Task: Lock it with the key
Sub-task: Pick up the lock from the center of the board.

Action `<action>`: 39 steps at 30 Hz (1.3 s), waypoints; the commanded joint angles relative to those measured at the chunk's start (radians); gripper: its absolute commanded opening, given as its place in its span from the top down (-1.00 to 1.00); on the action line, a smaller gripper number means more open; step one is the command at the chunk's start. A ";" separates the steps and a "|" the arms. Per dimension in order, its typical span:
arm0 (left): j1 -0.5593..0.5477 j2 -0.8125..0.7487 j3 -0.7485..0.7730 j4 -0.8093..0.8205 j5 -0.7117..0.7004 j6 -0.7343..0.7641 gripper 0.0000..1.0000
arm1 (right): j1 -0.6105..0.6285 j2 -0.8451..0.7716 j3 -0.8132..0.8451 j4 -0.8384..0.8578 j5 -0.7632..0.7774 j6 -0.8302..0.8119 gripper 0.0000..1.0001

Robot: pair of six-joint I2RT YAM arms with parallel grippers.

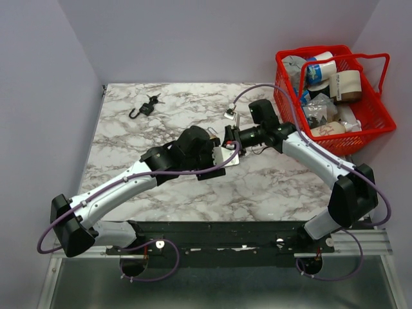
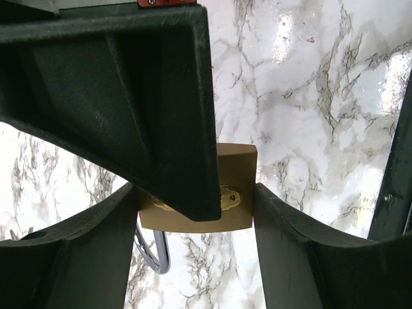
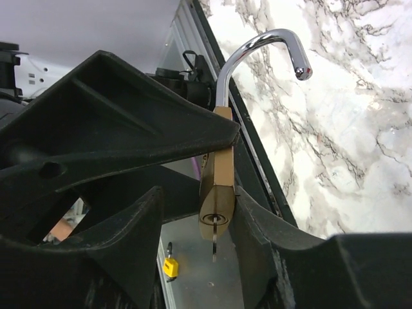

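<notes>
Left pincer (image 2: 193,209) clamps brass padlock (image 2: 238,168) over marbled table (image 1: 270,187), lilac walls (image 1: 193,38)

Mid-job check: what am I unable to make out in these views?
Right wrist: thin sliver below the keyway of the brass padlock, too small to call a key.
Left wrist: its brass body is partly behind a black finger.
Top external: padlock hidden where left gripper and right gripper meet; black-headed key bunch too small to count.
Right gripper's grip: unclear in every view.
</notes>
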State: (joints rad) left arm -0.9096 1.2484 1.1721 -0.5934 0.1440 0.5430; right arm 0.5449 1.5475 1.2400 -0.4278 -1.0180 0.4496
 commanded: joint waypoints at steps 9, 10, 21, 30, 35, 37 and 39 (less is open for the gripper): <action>-0.029 -0.020 0.047 0.070 -0.012 0.044 0.91 | 0.023 0.017 -0.051 0.083 -0.102 0.067 0.26; -0.029 -0.020 0.049 0.070 -0.012 0.043 0.91 | 0.024 0.019 -0.053 0.086 -0.103 0.070 0.21; -0.029 -0.017 0.054 0.076 -0.027 0.051 0.91 | 0.033 0.023 -0.063 0.101 -0.114 0.083 0.36; 0.018 -0.036 0.103 -0.080 0.028 0.023 -0.97 | 0.020 -0.004 -0.047 0.083 -0.119 0.011 0.99; 0.168 -0.162 0.089 -0.076 0.126 -0.066 -0.97 | -0.052 -0.067 -0.008 0.008 -0.148 -0.120 0.99; 0.242 -0.225 0.080 -0.043 0.160 -0.092 -0.97 | -0.085 -0.096 -0.002 0.006 -0.163 -0.189 0.99; 0.281 -0.294 0.038 -0.001 0.202 -0.097 -0.97 | -0.092 -0.144 0.010 0.004 -0.178 -0.276 0.99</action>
State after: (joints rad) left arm -0.7048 1.0950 1.2304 -0.6750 0.2260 0.4984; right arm 0.4820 1.5135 1.1839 -0.4210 -1.0863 0.3504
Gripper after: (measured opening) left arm 0.987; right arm 0.253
